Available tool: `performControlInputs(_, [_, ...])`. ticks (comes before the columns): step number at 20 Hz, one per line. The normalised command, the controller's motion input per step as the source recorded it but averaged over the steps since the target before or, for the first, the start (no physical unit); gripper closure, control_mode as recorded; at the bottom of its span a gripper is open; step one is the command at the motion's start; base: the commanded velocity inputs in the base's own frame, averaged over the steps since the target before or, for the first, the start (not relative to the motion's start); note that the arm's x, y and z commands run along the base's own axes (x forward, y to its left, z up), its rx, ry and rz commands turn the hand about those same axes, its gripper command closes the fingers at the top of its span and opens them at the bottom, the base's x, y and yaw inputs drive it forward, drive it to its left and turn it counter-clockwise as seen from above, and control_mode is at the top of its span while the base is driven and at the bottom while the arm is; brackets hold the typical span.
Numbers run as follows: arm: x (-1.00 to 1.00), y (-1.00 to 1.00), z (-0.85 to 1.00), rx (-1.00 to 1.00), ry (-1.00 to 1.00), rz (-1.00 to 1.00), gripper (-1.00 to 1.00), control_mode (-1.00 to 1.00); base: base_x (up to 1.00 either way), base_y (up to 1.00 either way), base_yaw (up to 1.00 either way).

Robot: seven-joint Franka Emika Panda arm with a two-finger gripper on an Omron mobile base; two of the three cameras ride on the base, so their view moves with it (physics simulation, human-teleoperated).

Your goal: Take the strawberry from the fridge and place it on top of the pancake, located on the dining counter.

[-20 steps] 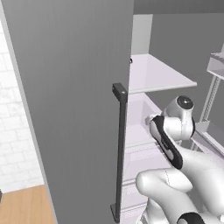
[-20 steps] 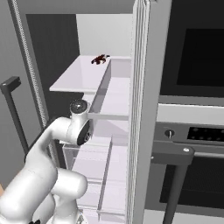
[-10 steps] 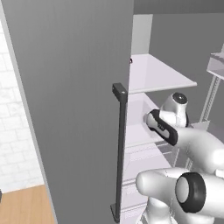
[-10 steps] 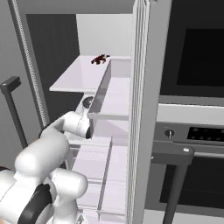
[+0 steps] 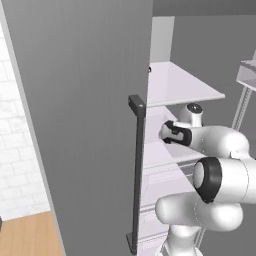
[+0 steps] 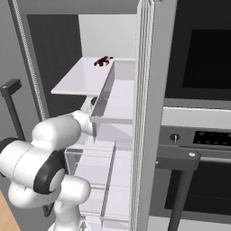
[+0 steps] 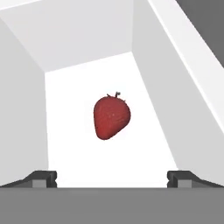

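Arm (image 5: 220,142) deeper inside fridge (image 5: 90,100) now

Fridge (image 5: 90,125): door cut off at top and bottom. Dark red cluster (image 6: 103,61): too small to identify. Oven (image 6: 198,135): cropped right.

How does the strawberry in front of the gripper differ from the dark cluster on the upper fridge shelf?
The strawberry is plain bright red and smooth in outline; the dark cluster is red-black and lumpy. The strawberry lies on a white surface between white walls, ahead of the open gripper; the cluster sits exposed on the upper shelf. Both are untouched.
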Motion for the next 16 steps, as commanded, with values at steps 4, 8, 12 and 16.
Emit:
performControlInputs(4, [0.4, -0.04, -0.4, 0.02, 0.0, 0.0, -1.0, -1.0, 0.0, 0.0, 0.0])
performControlInputs(8, [0.45, -0.03, -0.24, 0.03, 0.0, 0.0, -1.0, -1.0, 0.0, 0.0, 0.0])
performControlInputs(12, [0.46, -0.09, 0.0, 0.03, 0.05, 0.0, -1.0, -1.0, 0.0, 0.0, 0.0])
performControlInputs(16, [0.41, -0.12, -0.04, 0.01, 0.07, 0.0, -1.0, -1.0, 0.0, 0.0, 0.0])
